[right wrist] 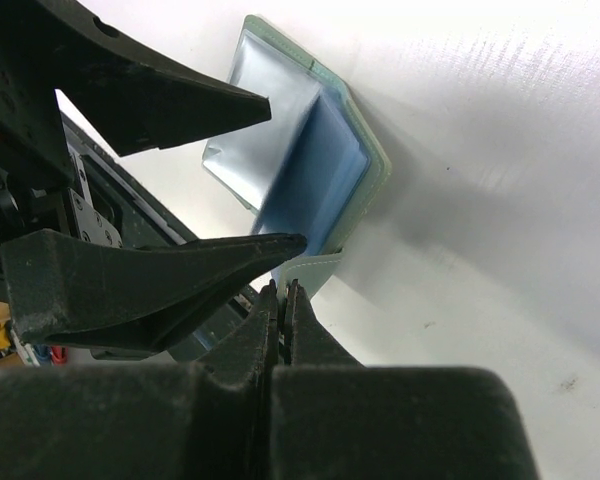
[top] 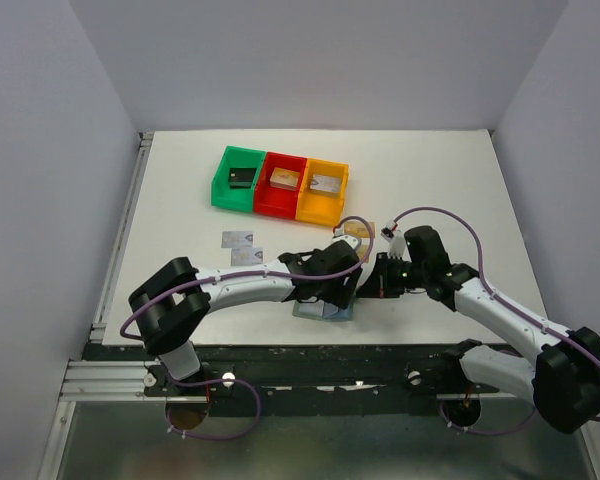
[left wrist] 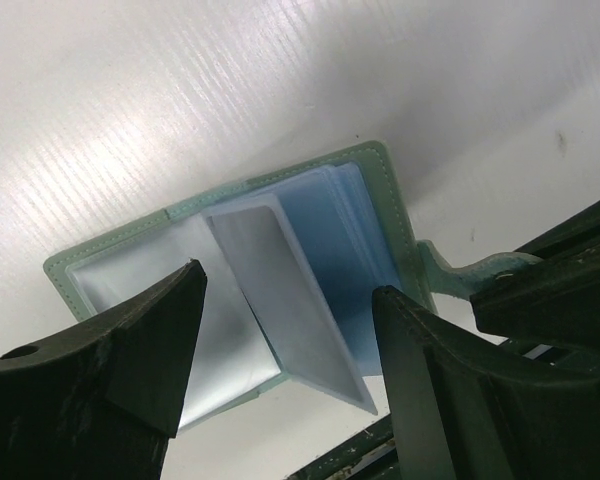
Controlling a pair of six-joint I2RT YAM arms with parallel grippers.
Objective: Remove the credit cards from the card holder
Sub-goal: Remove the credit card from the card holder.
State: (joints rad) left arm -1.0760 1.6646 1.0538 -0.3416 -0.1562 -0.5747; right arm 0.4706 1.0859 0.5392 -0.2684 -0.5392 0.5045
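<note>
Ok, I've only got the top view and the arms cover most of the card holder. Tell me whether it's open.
Observer: The left wrist view shows the card holder lying open on the table, its pale blue pockets fanned upward.
Operator: Report what the right gripper is doing.
Observer: In its own wrist view the right gripper is shut on the holder's side tab.
</note>
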